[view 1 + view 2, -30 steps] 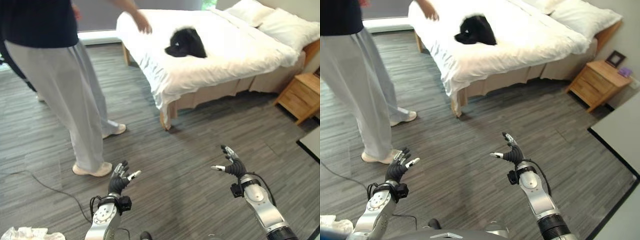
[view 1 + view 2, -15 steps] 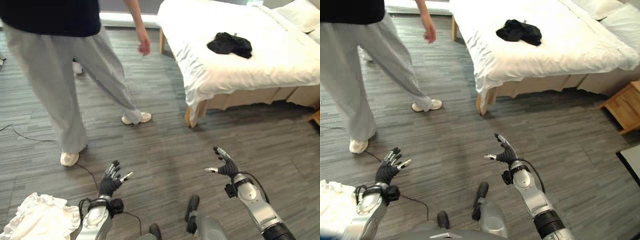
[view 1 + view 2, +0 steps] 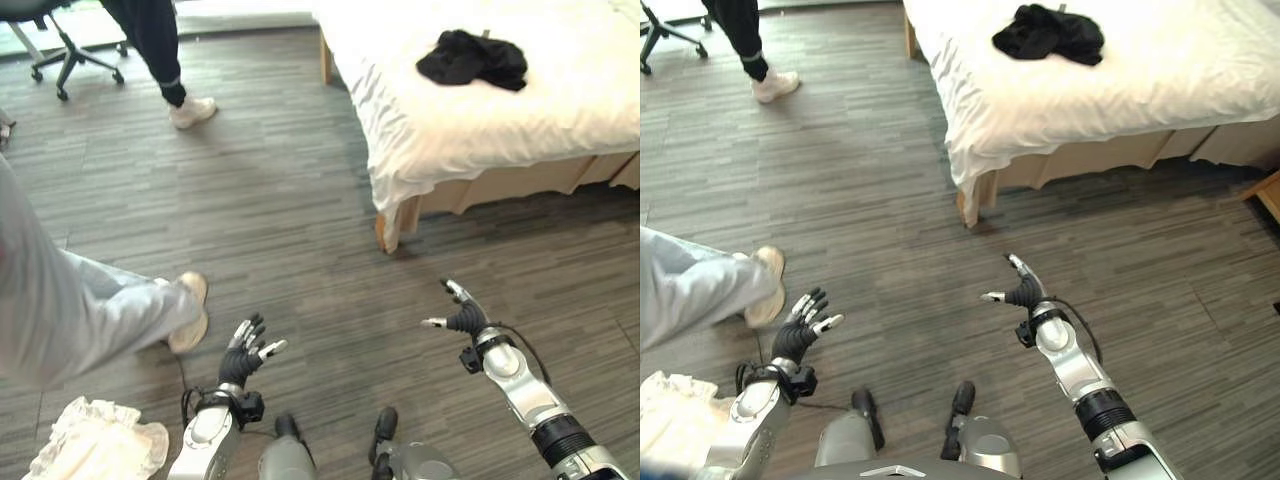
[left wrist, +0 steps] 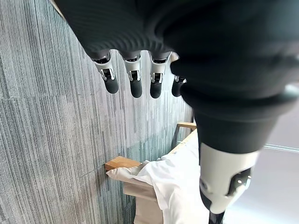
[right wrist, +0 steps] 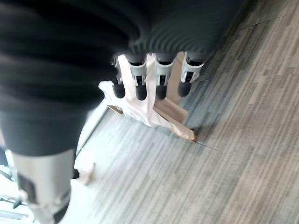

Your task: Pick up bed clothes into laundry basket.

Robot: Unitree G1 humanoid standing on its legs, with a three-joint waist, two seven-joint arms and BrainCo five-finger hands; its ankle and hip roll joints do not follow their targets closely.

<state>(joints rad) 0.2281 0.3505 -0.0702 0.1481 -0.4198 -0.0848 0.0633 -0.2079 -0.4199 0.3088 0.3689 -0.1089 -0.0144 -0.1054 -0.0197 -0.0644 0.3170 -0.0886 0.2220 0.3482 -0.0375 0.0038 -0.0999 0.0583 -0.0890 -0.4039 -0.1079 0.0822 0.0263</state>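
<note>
From the eye views, the black clothes (image 3: 472,57) lie on the white bed (image 3: 560,110), well apart from both robot hands; the left robot hand (image 3: 243,358) and right robot hand (image 3: 462,316) hang spread and empty above the floor (image 3: 290,200). Each wrist view shows straight fingers (image 4: 135,79) holding nothing.

A wooden-framed bed with a white sheet (image 3: 470,110) stands on the grey wood-plank floor (image 3: 290,200). A crumpled black garment (image 3: 472,58) lies on the sheet, near the bed's foot end. On the floor, well apart from the bed, sits a white frilled cloth-lined laundry basket (image 3: 95,448).
</note>
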